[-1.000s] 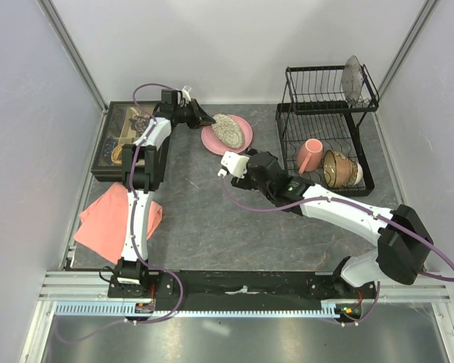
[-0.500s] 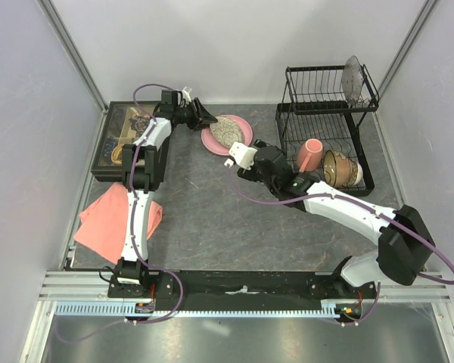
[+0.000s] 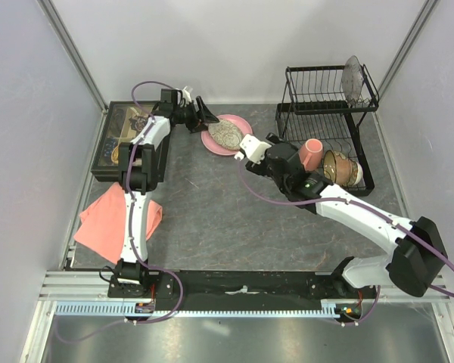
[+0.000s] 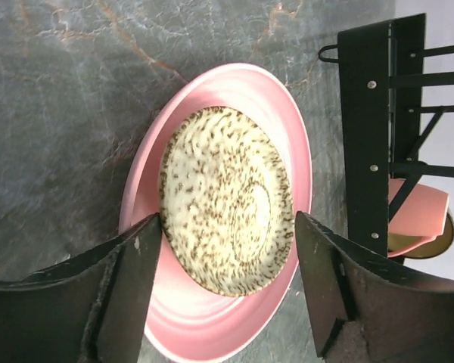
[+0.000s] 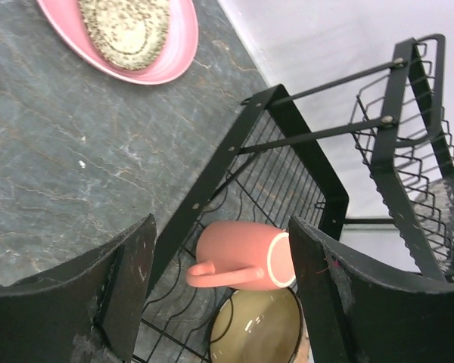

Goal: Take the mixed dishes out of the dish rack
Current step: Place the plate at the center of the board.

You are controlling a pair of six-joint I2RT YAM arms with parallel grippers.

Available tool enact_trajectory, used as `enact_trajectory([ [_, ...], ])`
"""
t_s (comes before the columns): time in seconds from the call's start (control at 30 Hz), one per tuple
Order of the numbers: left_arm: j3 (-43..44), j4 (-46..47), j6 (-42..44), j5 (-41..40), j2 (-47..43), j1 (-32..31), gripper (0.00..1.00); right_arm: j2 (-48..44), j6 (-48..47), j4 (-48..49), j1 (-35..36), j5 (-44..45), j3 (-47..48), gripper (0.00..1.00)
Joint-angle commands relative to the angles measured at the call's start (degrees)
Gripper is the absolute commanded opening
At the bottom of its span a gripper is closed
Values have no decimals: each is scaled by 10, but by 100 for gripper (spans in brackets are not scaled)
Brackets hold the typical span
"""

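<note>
The large pink plate (image 3: 239, 130) (image 4: 287, 113) lies on the table left of the dish rack (image 3: 287, 125) (image 5: 287, 121). The speckled plate (image 3: 223, 134) (image 4: 227, 204) rests on it. My left gripper (image 3: 206, 115) (image 4: 228, 227) is open at the plates' left edge, its fingers either side of the speckled plate and off it. The salmon mug (image 3: 312, 153) (image 5: 242, 257) lies on its side in the rack's lower tier beside the amber bowl (image 3: 339, 168) (image 5: 257, 329). My right gripper (image 3: 287, 153) (image 5: 221, 227) is open just left of the mug, holding nothing.
A grey plate (image 3: 353, 79) stands upright in the rack's upper tier. A dark tray of small items (image 3: 121, 140) sits at the far left, with a folded salmon cloth (image 3: 110, 215) in front of it. Walls close in the back and both sides.
My left gripper has opened and let go of the speckled plate, which now lies on the pink plate. My right arm has swung right and back, up to the rack's lower tier.
</note>
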Motion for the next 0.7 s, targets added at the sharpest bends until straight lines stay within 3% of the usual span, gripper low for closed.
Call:
enact_trajectory([
  [0.0, -6, -18, 43, -29, -58, 4, 81, -23, 9, 13, -12, 24, -4, 79],
  [0.33, -5, -33, 60, -45, -86, 6, 86, -44, 12, 21, -36, 48, -2, 79],
  [0.67, -55, -77, 122, -78, -162, 9, 86, -21, 56, 59, -138, 85, 100, 83],
])
